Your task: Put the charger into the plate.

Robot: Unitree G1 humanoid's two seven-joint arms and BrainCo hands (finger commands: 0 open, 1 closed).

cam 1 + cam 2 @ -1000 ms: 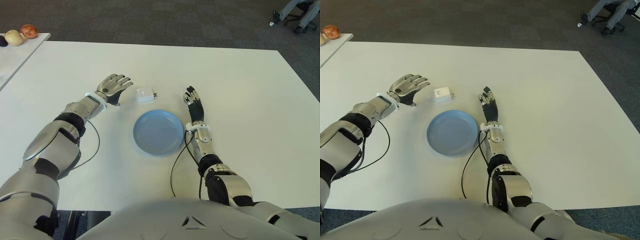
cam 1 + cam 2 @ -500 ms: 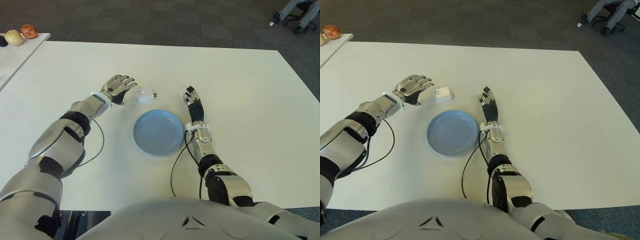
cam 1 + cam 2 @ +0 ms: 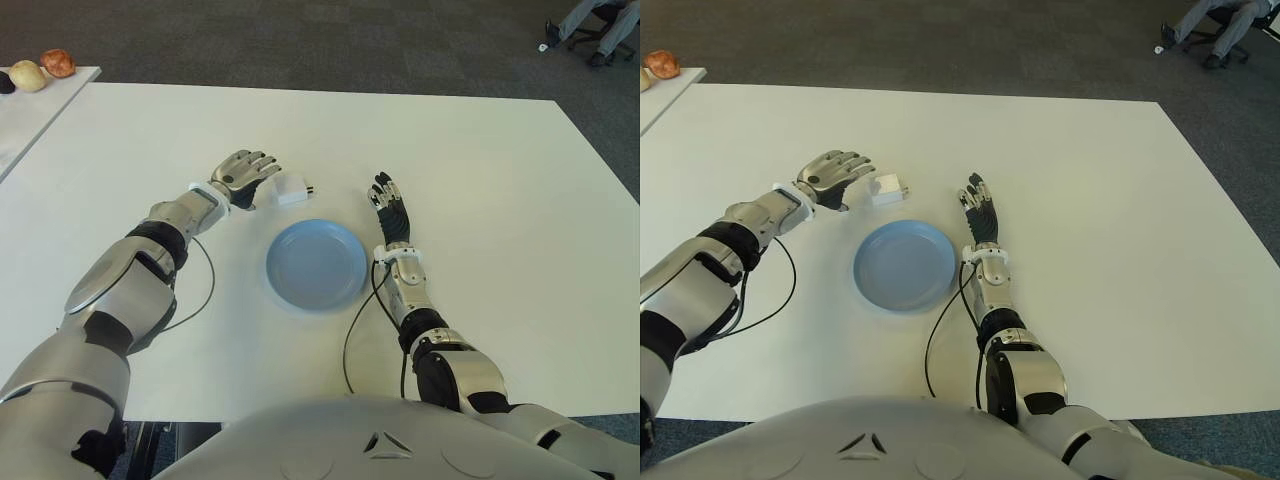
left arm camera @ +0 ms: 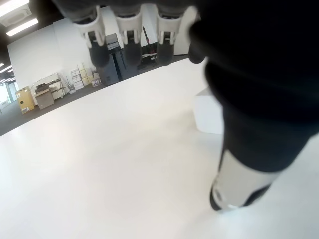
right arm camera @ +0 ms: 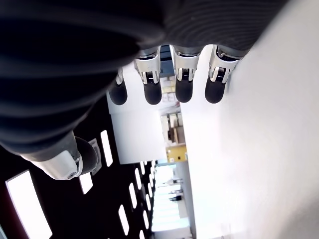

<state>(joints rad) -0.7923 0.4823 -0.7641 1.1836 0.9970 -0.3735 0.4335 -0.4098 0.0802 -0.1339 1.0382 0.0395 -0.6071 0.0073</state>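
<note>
Left eye view: the left hand (image 3: 243, 173), fingers spread and holding nothing, reaches just beside the white charger (image 3: 291, 189) on the table (image 3: 500, 200), behind the blue plate (image 3: 317, 264). The right hand (image 3: 388, 205), fingers extended, shows right of the plate.

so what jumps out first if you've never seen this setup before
The blue plate sits bare in the middle of the white table, between the two arms. Just beyond it lies the small white charger, with the open left hand reaching in right beside it. The right hand shows to the right of the plate, fingers straight.
</note>
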